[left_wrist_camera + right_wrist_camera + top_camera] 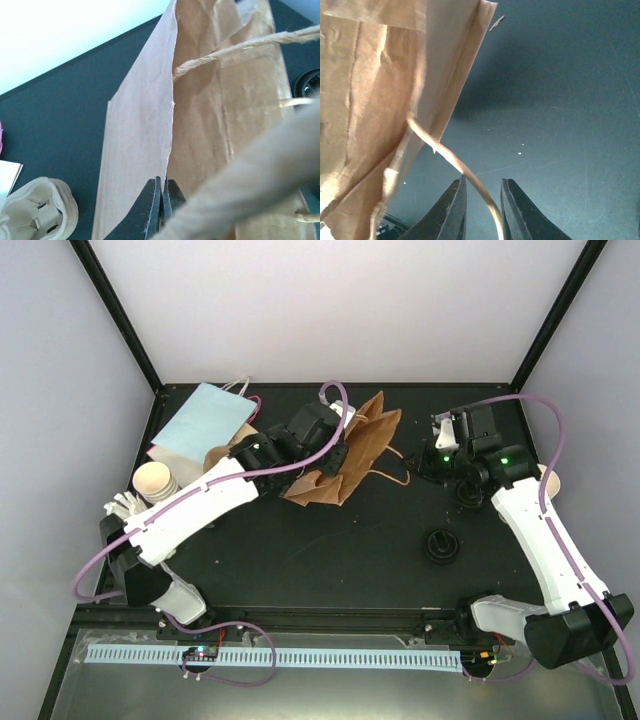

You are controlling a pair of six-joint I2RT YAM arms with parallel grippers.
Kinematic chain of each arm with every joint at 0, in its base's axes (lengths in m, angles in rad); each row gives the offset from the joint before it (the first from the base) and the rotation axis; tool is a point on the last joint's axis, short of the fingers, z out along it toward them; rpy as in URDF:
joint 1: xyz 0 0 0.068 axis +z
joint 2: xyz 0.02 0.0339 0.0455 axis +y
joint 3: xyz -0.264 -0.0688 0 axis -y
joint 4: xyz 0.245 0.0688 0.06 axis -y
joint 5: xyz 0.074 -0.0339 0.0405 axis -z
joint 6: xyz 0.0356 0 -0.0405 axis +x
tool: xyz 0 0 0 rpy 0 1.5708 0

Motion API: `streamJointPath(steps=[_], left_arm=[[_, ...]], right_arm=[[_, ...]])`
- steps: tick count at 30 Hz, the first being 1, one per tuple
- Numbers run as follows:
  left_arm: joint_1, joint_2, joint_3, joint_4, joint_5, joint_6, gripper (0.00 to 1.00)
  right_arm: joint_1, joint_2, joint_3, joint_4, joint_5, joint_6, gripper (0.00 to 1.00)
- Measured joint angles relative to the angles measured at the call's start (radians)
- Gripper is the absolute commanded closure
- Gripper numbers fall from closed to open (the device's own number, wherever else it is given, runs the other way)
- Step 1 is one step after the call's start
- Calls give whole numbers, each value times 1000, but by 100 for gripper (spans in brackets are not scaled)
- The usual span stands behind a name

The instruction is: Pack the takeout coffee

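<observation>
A brown paper bag [362, 445] lies on the black table with its mouth toward my right arm. My left gripper [338, 455] is shut on the bag's paper edge [167, 150], the fingertips [156, 187] pinching the sheet. My right gripper [482, 182] is open, and the bag's twine handle [447, 156] runs loosely between its jaws. In the top view this gripper [412, 462] sits just right of the bag. A cream-coloured cup stands at the far left. A round black lid [441, 544] lies alone on the table.
A flat pale-blue bag [203, 418] lies at the back left. A pale moulded piece [37, 210] rests near the left arm. Part of another cup rim [551, 480] shows behind the right arm. Black frame posts bound the table's back corners.
</observation>
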Motion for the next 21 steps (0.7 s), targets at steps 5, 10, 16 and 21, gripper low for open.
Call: streamJointPath(steps=[5,10,16,21], left_arm=[[2,-37,-5,13,13,-4,98],[23,-67,-25,23,63,-23,98],[73,-99,-28,24,147,-55,99],[122,-159,-38,39,244,-92,98]], right_arm=[[0,-32,4,2,-10,-46,73],[0,-65,40,10,-27,-72,68],[0,-118,99,32,-23,-114,67],[0,-174,105,48,43,-135,58]])
